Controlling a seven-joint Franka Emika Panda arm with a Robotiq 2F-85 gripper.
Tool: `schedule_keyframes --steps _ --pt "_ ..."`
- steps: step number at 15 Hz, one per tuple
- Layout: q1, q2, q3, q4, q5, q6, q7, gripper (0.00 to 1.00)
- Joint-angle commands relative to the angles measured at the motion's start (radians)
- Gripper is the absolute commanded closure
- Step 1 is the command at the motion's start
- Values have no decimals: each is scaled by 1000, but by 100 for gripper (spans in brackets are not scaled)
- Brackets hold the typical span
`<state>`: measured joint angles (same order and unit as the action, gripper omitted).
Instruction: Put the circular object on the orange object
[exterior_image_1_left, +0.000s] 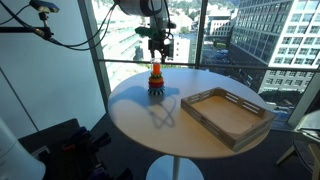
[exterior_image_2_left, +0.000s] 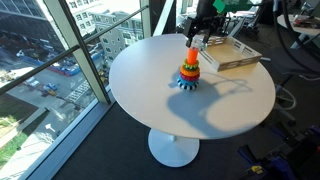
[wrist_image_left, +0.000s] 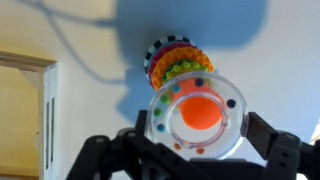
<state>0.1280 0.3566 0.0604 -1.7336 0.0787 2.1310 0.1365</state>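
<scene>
In the wrist view my gripper (wrist_image_left: 200, 140) is shut on a pale clear ring (wrist_image_left: 200, 117) with small coloured beads in its rim. Through the ring's hole I see the orange top (wrist_image_left: 201, 112) of the stacking toy directly below; its ribbed coloured rings (wrist_image_left: 175, 58) and dark base show beyond. In both exterior views the gripper (exterior_image_1_left: 157, 47) (exterior_image_2_left: 201, 33) hangs just above the toy (exterior_image_1_left: 156, 80) (exterior_image_2_left: 189, 70), which stands on the round white table (exterior_image_1_left: 150, 125) (exterior_image_2_left: 220, 110). The ring itself is too small to make out there.
A large wooden tray (exterior_image_1_left: 225, 112) (exterior_image_2_left: 228, 52) lies on the table beside the toy; its edge shows in the wrist view (wrist_image_left: 25, 110). Glass walls (exterior_image_1_left: 70, 50) stand close behind the table. Cables and gear lie on the floor (exterior_image_1_left: 70, 150).
</scene>
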Motion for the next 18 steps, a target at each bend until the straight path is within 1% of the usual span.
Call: schedule_keyframes --steps 1,5,9,15,18 --pt "1 33 5 54 -7 -32 16 30" --pt "4 55 4 73 -11 -49 21 30" --pt "14 76 1 102 -24 -92 31 30" --pt "44 122 -9 204 -99 -256 82 30" --pt "52 142 -7 242 -121 -293 92 30"
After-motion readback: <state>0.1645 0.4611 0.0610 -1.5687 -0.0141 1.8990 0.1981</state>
